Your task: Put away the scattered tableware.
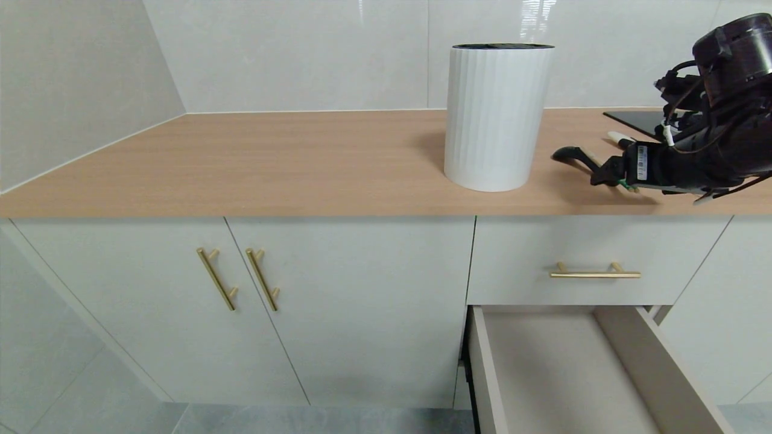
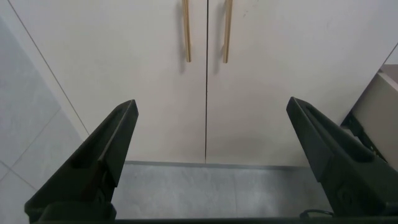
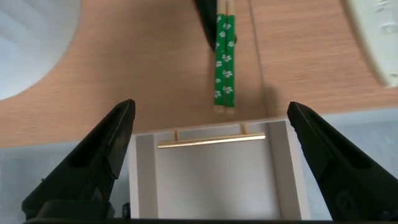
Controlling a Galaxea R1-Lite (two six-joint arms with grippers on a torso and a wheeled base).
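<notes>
A pair of chopsticks with green flowered ends lies on the wooden countertop, pointing at its front edge. My right gripper hovers open over that edge, its fingers wide on either side of the chopsticks and apart from them. From the head, the right gripper hangs just right of the white ribbed canister, with the green chopstick ends peeking out beneath it. A white dish rim lies beside the chopsticks. My left gripper is open and holds nothing, low in front of the cabinet doors.
Below the counter's right part a lower drawer stands pulled out under a shut drawer with a gold handle. A black flat panel and a small white item lie at the back right. The counter's left half is bare wood.
</notes>
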